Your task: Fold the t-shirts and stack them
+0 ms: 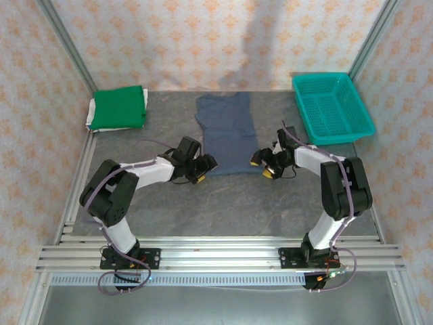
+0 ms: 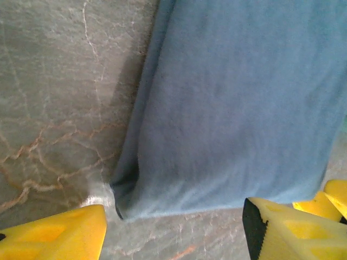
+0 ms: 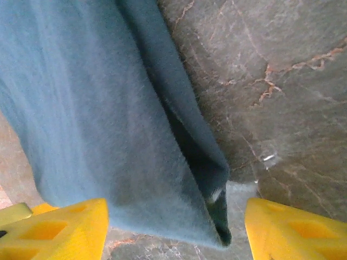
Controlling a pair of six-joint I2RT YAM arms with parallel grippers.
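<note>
Backdrop, top view: patterned walls around a grey veined surface [image 1: 223,203], with a teal basket [image 1: 322,76] at the far right.
Stack, top view: the green t-shirt [image 1: 120,107] lies folded on the white t-shirt [image 1: 89,116] in the far left corner.
Blue t-shirt [image 1: 229,135], top view: it lies mid-surface, already narrowed lengthwise, with its hem toward the near side.
Arms, top view: the left pincer [image 1: 201,169] is at the near-left end of the hem and the right pincer [image 1: 262,164] at the near-right end. I cannot tell their spread from here.
Left wrist view: the left pincer [image 2: 173,233] is spread wide and pinches nothing. The left hem corner [image 2: 123,208] lies between its yellow fingers [image 2: 54,235], closer to the left one.
Right wrist view: the right pincer [image 3: 176,230] is likewise spread. The right hem corner [image 3: 219,230] lies between its fingers, and the layers gape along the folded edge.
Step in hand: probably pinching both near corners so the hem can be carried toward the far end.
Doing it well: go low enough for one finger to slide under every layer, and bite deep at the gaping right corner. Close both pincers together and lift level so the fold stays square.
Risk: catching only the top layer would likely peel the lengthwise fold open.
</note>
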